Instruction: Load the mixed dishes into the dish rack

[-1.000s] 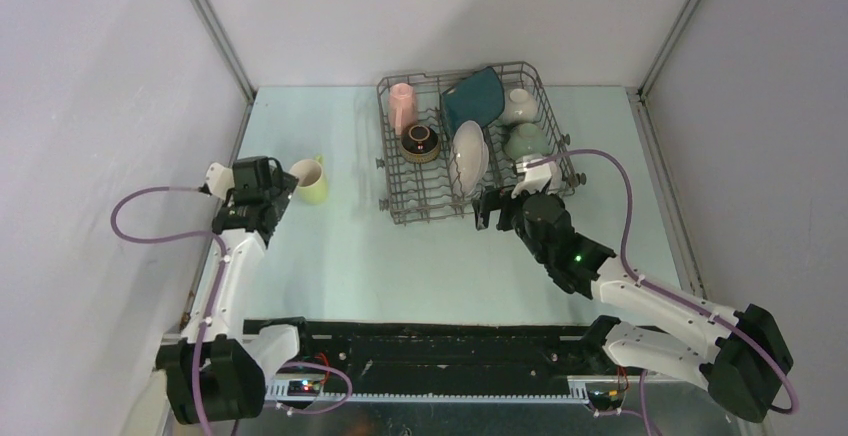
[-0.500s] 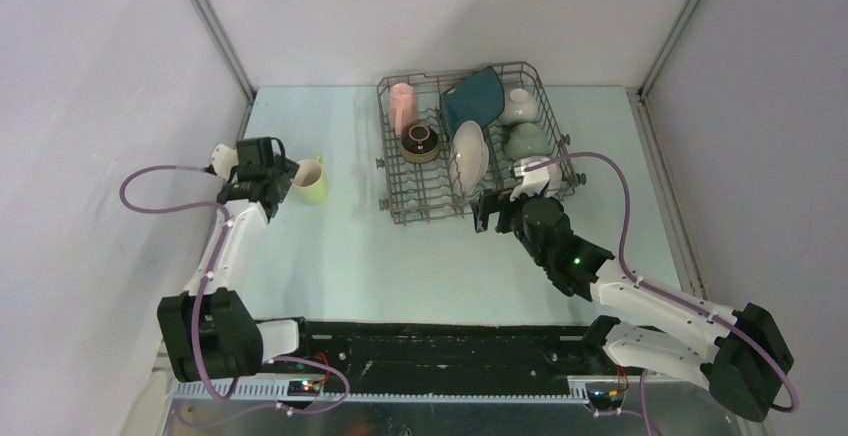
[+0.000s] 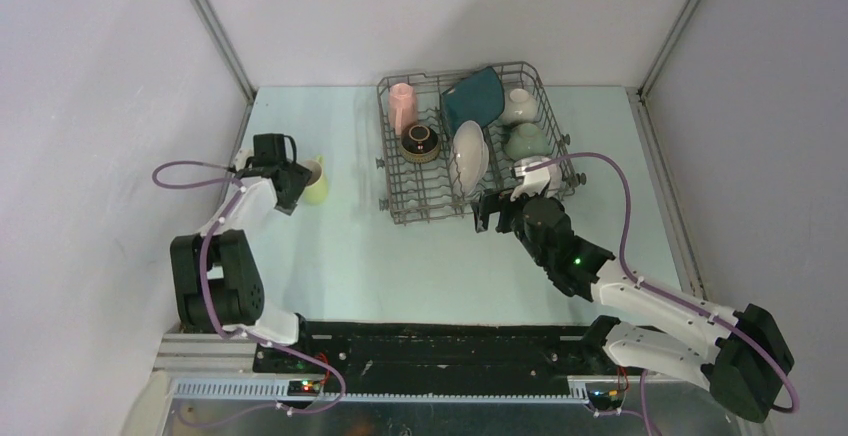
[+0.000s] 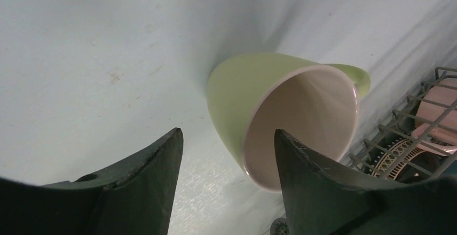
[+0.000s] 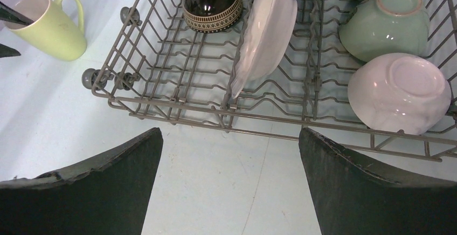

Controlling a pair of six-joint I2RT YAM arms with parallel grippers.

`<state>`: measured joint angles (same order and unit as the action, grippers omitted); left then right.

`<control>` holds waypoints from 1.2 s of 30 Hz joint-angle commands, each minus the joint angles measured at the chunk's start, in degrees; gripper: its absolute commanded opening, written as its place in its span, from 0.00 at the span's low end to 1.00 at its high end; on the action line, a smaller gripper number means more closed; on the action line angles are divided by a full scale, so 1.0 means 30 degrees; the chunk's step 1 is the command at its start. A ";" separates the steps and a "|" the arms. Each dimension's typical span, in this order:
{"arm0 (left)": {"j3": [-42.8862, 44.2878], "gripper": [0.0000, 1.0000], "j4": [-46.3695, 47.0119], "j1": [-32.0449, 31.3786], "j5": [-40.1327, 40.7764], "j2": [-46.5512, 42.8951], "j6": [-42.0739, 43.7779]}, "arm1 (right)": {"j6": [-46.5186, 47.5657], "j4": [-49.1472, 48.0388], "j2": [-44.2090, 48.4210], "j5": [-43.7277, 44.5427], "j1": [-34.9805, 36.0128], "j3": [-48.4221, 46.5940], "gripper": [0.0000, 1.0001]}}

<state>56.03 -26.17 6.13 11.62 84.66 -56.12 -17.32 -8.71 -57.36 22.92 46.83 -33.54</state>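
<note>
Straddling mug (image 4: 242,89) rim, left gripper (image 4: 226,133) partly open: one finger inside mouth, other outside wall; contact unclear. Mug upright on table (image 4: 81,57). Right gripper (image 5: 229,132) spread wide, empty; rack (image 3: 430,181) near edge just ahead.

The rack's (image 5: 178,62) near-left rows stand bare, reachable from above between its left wall and the upright plate (image 5: 267,30), with the brown bowl (image 5: 212,4) just beyond them. Its right column is filled by the white bowls (image 5: 400,92) and green bowl (image 5: 385,23). Open table (image 5: 226,181) lies between the mug (image 5: 51,27) and the rack.
</note>
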 commanded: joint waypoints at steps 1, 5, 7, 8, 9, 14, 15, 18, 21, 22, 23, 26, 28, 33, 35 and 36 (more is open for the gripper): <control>0.0444 0.61 0.1205 0.0153 -0.0958 0.0539 -0.0299 | 0.0274 -0.0631 0.0606 0.0614 0.0119 0.0003 1.00; -0.0123 0.28 0.1929 0.0148 -0.1695 0.0575 -0.0303 | 0.0408 -0.0621 0.0754 0.0677 0.0143 -0.0011 1.00; -0.0361 0.07 0.1814 0.0149 -0.1513 0.0197 -0.0307 | 0.0456 -0.0613 0.0840 0.0695 0.0151 -0.0012 1.00; -0.0452 0.04 0.1695 0.0145 -0.1374 -0.0023 -0.0374 | 0.0493 -0.0613 0.0913 0.0707 0.0152 -0.0012 1.00; -0.0754 0.01 0.1577 0.0135 -0.1102 -0.0598 -0.0443 | 0.0535 -0.0576 0.0964 0.0723 0.0152 -0.0012 1.00; -0.2890 0.00 0.2849 0.0111 -0.1572 -0.3549 -0.1486 | 0.0713 -0.0655 0.1307 0.0122 0.0142 -0.0023 0.99; -0.3152 0.00 0.3077 0.0121 -0.1902 -0.4460 -0.1796 | 0.0788 -0.0726 0.1411 -0.0352 0.0135 -0.0037 1.00; -0.4144 0.00 0.4101 0.0005 -0.3482 -0.6521 -0.2287 | 0.0822 -0.0842 0.1527 -0.1240 0.0098 -0.0041 0.99; -0.4416 0.00 0.3836 -0.0224 -0.4157 -0.7928 -0.2425 | 0.0651 -0.0731 0.1571 -0.1852 0.0035 -0.0041 0.99; -0.4543 0.00 0.3665 -0.0313 -0.4354 -0.8675 -0.2392 | 0.0582 -0.0649 0.1572 -0.1963 -0.0009 -0.0041 0.99; -0.4637 0.00 0.3646 -0.0490 -0.4435 -0.9044 -0.2279 | 0.0541 -0.0602 0.1594 -0.2184 -0.0016 -0.0026 0.99; -0.5292 0.00 0.3833 -0.1046 -0.4961 -1.0865 -0.2042 | 0.0336 -0.0381 0.1629 -0.2634 -0.0171 -0.0040 0.99; -0.5856 0.00 0.4488 -0.1538 -0.5847 -1.1773 -0.1832 | 0.0121 -0.0290 0.1693 -0.3198 -0.0353 -0.0041 0.99; -0.6152 0.00 0.5713 -0.3157 -0.8483 -1.3200 -0.0447 | -0.0265 -0.0093 0.2031 -0.6634 -0.1400 -0.0041 0.98; -0.5814 0.00 0.5206 -0.3761 -0.8389 -1.3804 0.0466 | -0.0595 -0.0086 0.2128 -0.8601 -0.2027 -0.0041 0.97; -0.5632 0.00 0.5017 -0.4001 -0.8196 -1.4282 0.1028 | -0.0945 -0.0063 0.2187 -0.9667 -0.2407 -0.0041 0.97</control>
<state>36.29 -17.15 -2.76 -8.16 46.81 -58.26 -17.54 -7.97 -52.34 6.11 42.44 -33.47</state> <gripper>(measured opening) 0.033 0.976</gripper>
